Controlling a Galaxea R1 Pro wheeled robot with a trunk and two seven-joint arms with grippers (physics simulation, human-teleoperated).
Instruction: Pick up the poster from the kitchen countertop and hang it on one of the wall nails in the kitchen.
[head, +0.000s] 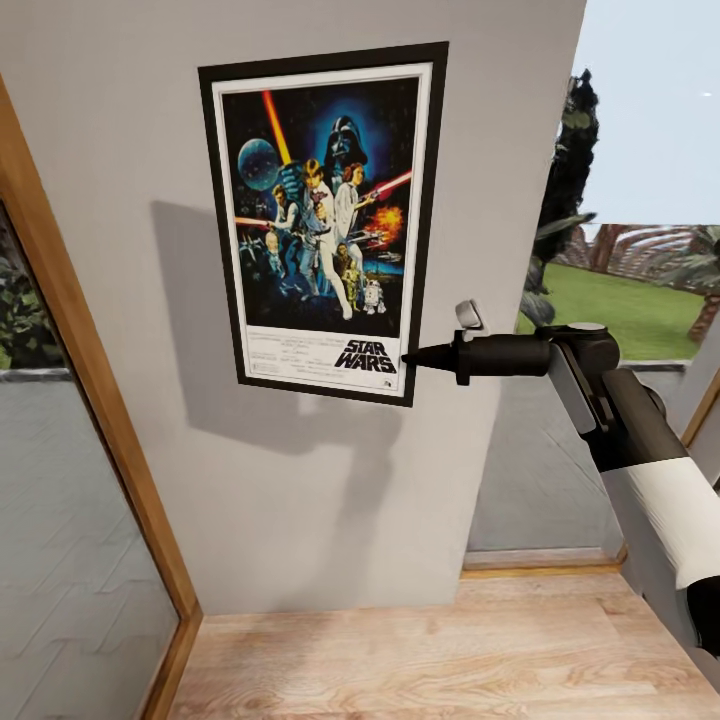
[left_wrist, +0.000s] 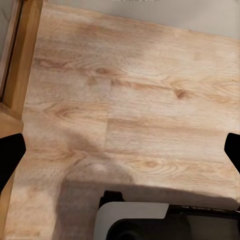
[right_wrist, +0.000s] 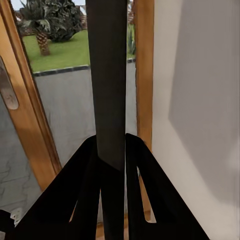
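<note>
One plain grey wall panel (head: 330, 480), bare below. One upright rectangular Star Wars poster (head: 325, 220) in black frame, held a little off that wall, tilted slightly clockwise. Judged light, stiff, thin-edged; best held at the frame edge. One right gripper (right_wrist: 112, 150), fingers clamped on the frame's edge at the poster's five o'clock corner. One left gripper (left_wrist: 120, 150), fingertips spread apart over pale wood floor (left_wrist: 130, 100).

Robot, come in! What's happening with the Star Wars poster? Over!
Right gripper shut on the poster frame's lower right edge. Poster upright, a little off the grey wall. Left gripper open, over wood floor.
</note>
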